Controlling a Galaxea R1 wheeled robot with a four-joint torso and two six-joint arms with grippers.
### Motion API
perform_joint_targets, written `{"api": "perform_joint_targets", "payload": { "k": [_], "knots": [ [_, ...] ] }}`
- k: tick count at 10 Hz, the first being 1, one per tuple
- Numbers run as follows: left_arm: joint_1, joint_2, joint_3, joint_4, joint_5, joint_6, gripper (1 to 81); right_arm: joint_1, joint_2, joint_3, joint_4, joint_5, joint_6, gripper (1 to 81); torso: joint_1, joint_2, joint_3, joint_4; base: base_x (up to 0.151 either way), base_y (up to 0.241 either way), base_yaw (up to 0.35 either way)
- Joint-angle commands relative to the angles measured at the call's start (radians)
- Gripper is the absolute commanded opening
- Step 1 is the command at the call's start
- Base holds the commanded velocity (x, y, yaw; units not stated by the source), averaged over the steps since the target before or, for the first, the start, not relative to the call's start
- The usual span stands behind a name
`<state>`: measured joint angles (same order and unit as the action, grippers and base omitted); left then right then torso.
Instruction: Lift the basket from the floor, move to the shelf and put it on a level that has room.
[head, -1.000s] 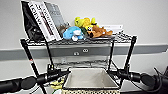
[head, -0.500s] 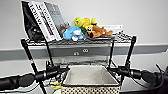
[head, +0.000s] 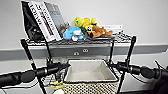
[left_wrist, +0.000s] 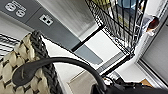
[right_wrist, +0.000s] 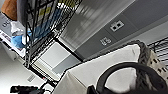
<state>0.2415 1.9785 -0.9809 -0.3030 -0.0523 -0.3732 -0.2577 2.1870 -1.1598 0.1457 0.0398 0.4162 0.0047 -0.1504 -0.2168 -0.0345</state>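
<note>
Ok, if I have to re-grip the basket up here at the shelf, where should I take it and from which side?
Take the basket by its dark loop handles, on the two short ends, one arm from each side, as the arms flank it now. It is open-topped with cloth lining, so the handles look the firmest part to pinch. The shelf stands behind it, so coming in from the back looks blocked.

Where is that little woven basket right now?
In the head view the basket sits low in the middle, between the robot's two arms, at the front of the shelf, below the top tier with its books and plush toys.
</note>
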Motion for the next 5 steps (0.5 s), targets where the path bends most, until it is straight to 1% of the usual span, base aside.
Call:
{"api": "perform_joint_targets", "payload": {
  "k": [1,3,5],
  "knots": [
    [-0.146,0.05,-0.062,0.013,0.0,-0.004,1.0,0.155,0.05,-0.052,0.008,-0.001,0.0,1.0,0.0,0.0,0.0,0.0,0.0,0.0,0.0],
    [-0.146,0.099,-0.14,0.013,0.011,-0.007,1.0,0.162,0.099,-0.118,-0.003,-0.003,0.0,1.0,0.0,0.0,0.0,0.0,0.0,0.0,0.0],
    [-0.161,0.137,-0.203,0.013,0.04,-0.007,1.0,0.172,0.151,-0.191,-0.009,-0.012,0.0,1.0,0.0,0.0,0.0,0.0,0.0,0.0,0.0]
  ]
}}
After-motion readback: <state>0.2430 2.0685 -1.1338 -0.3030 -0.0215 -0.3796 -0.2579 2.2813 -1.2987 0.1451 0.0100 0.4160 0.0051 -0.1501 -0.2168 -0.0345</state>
